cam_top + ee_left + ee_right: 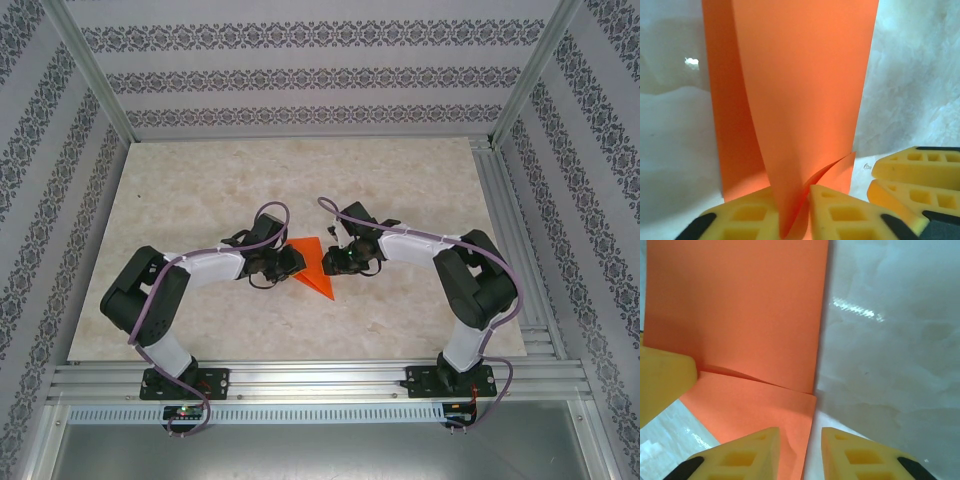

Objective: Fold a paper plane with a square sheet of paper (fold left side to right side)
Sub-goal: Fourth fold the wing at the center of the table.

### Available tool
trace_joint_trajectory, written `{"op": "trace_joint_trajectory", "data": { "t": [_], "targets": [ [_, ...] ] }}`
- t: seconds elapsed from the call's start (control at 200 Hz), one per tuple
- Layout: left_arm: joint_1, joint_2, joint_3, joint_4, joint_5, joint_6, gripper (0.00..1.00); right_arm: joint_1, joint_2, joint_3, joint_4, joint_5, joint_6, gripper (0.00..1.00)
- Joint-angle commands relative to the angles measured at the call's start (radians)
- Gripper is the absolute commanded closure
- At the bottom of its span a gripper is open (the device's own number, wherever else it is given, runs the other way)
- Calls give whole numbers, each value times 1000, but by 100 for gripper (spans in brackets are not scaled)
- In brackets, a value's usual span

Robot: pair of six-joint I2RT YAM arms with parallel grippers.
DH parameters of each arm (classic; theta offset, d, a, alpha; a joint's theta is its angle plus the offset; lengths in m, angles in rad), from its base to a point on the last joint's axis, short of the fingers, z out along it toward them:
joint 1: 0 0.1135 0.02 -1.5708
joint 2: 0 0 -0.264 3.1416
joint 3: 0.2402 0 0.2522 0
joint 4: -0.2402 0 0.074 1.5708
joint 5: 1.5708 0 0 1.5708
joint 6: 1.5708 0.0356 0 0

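Observation:
The orange sheet of paper (314,266) lies mid-table, folded into a pointed triangle with its tip toward the near edge. My left gripper (291,262) is at its left side. In the left wrist view its yellow fingers (840,212) are closing on a raised flap of the paper (800,90), which curls up between them. My right gripper (336,260) is at the paper's right side. Its fingers (742,455) stand apart, low over the paper (740,315). The paper's right edge runs through the gap, and nothing is pinched.
The pale marble table top (200,190) has free room all round the paper. Aluminium frame rails (320,380) run along the near and right edges. The right gripper's yellow fingers (915,175) sit close beside the left one's.

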Motion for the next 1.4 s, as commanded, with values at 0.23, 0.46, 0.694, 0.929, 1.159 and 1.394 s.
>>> {"op": "trace_joint_trajectory", "data": {
  "t": [0.23, 0.46, 0.694, 0.929, 1.159, 1.394],
  "targets": [
    [-15, -26, 17, -28, -36, 3, 86, 76, -182, -92, 17, 126, -73, 63],
    [-15, -30, 30, -51, -29, 11, 88, 214, -143, -112, 73, 273, -74, 58],
    [-15, -31, 47, -69, -24, 8, 88, 276, -54, -63, 60, 368, -100, 57],
    [-14, -24, 76, -94, -17, -1, 88, 306, -18, -38, 48, 420, -116, 57],
    [-14, -14, 90, -99, -3, -8, 87, 315, -13, -32, 34, 453, -118, 62],
    [-14, -17, 92, -104, -5, -7, 87, 315, 4, -37, 32, 450, -113, 72]
  ]
}}
